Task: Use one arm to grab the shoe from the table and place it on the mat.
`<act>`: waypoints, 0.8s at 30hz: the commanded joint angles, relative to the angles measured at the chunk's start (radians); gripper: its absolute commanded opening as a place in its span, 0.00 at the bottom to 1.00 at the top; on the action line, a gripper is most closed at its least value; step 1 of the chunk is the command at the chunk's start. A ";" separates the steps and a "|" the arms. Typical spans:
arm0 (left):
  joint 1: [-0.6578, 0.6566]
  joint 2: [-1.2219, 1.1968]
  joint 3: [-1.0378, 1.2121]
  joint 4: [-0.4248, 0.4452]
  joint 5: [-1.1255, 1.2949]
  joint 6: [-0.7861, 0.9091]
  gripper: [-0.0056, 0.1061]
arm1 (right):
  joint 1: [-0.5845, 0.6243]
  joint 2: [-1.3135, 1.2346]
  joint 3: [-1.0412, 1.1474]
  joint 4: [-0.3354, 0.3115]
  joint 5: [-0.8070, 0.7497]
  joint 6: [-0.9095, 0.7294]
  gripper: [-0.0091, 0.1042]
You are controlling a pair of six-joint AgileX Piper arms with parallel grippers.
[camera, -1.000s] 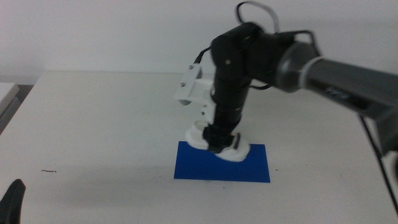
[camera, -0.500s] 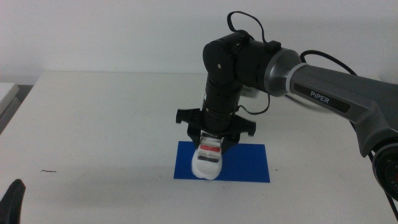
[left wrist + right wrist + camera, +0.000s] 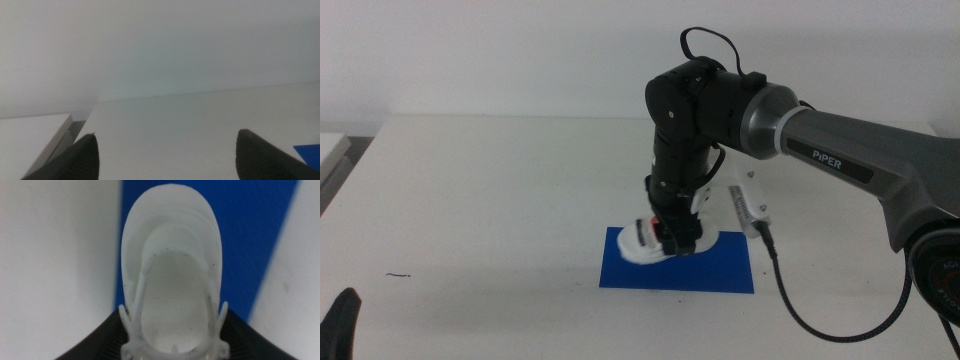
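The white shoe (image 3: 660,243) with black and red stripes is held low over the left part of the deep blue mat (image 3: 720,270) on the white table (image 3: 480,200), clamped at its sides between the closed-in jaws of the right gripper (image 3: 674,240), whose PiPER arm (image 3: 840,150) is reached in from the right. In the right wrist view the shoe (image 3: 172,280) is seen from above against the mat (image 3: 250,240). The left gripper (image 3: 165,155) is parked near the table's front left corner, its jaws spread wide with nothing between them.
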 commanded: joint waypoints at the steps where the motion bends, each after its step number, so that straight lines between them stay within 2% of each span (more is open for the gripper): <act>1: 0.000 0.005 0.001 -0.004 -0.011 -0.003 0.89 | -0.015 -0.007 -0.006 -0.072 0.008 0.031 0.06; 7: 0.000 0.005 0.001 -0.004 -0.011 -0.003 0.89 | -0.015 -0.005 -0.006 -0.106 0.008 0.029 0.06; 10: 0.000 0.005 0.001 -0.004 -0.011 -0.003 0.89 | -0.017 -0.005 -0.006 -0.120 0.008 -0.039 0.06; 12: 0.000 0.005 0.001 -0.004 -0.011 -0.003 0.89 | -0.017 -0.005 -0.006 -0.095 0.008 0.030 0.06; 24: 0.000 0.005 0.001 -0.004 -0.011 -0.003 0.89 | -0.019 0.027 -0.006 -0.035 0.008 0.032 0.06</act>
